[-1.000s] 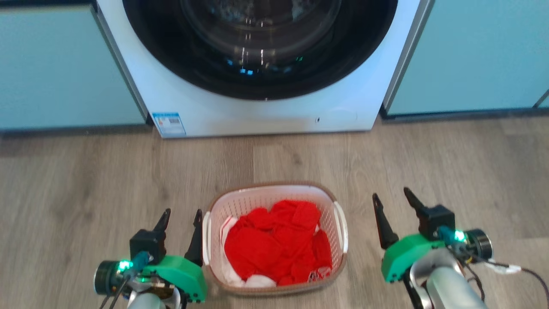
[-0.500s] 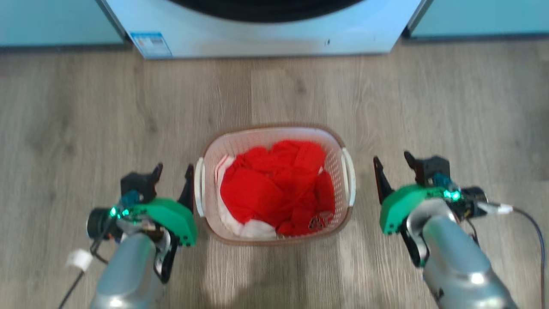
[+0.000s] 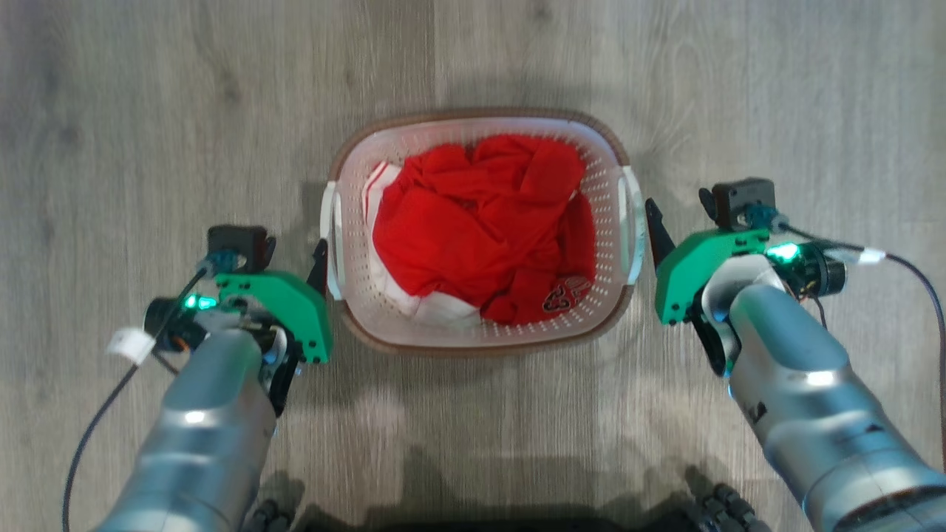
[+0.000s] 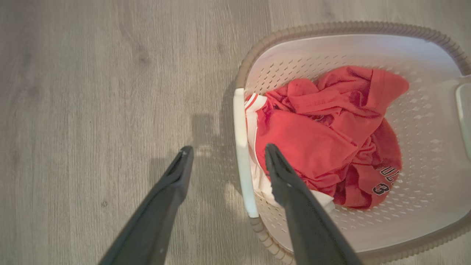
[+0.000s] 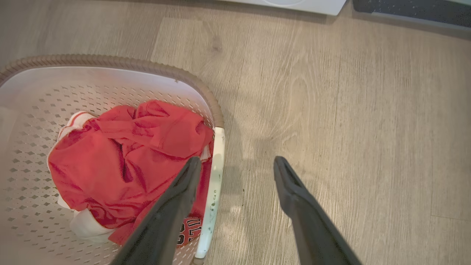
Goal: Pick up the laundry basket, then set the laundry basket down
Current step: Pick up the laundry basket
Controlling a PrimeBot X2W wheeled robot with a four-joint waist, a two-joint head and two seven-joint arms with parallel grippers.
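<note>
Basket, laundry: pick-up not yet begun

Item: laundry basket (image 3: 479, 116), resting on the grey wood-grain floor (image 3: 148, 111), flanked by my two arms. Rounded-rectangular tub in white plastic, its walls pierced with rows of small diamond holes. Brown rim moulded like woven cane, with a smooth white handle at either short end. Contents: crumpled red jersey fabric (image 3: 480, 222), soft and loosely heaped, with white cloth (image 3: 443, 310) beneath it at the basket's near edge.

Left gripper (image 4: 228, 148): jaws spread wide and empty. The basket's left handle (image 4: 241, 154) lay between the two dark tapered fingers as I sighted along them.

Right gripper (image 5: 238, 159): likewise wide and empty, lined up on the right handle (image 5: 215, 165).

I could not tell contact on either side.

Status, by my reckoning: approach still under way. Gripping, lifting and setting down all outstanding.
</note>
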